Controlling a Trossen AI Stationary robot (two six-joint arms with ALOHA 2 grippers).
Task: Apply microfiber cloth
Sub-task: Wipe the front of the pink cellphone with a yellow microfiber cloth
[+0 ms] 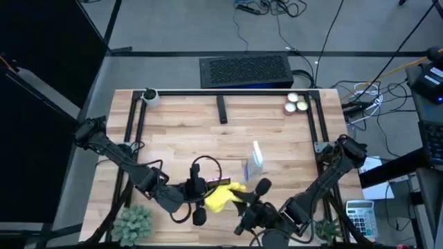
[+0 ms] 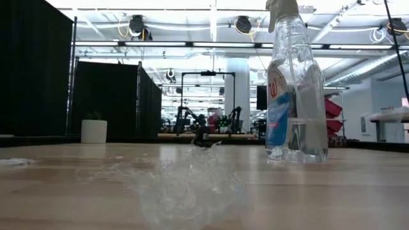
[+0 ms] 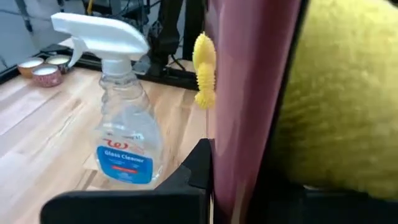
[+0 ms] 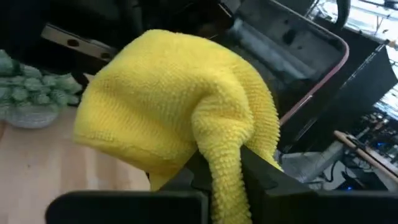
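- Near the front edge of the table (image 1: 173, 131), the two arms meet over the yellow cloth (image 1: 223, 196).
- The right gripper (image 4: 217, 180) has its fingers pinched on a fold of the cloth, which bunches up above them.
- The left gripper (image 1: 197, 188) holds a phone (image 3: 245, 93) with a dark red edge, standing right against the cloth.
- The spray bottle (image 1: 253, 163) stands upright just behind them.
- A small plant (image 1: 131, 223) sits at the front left corner.
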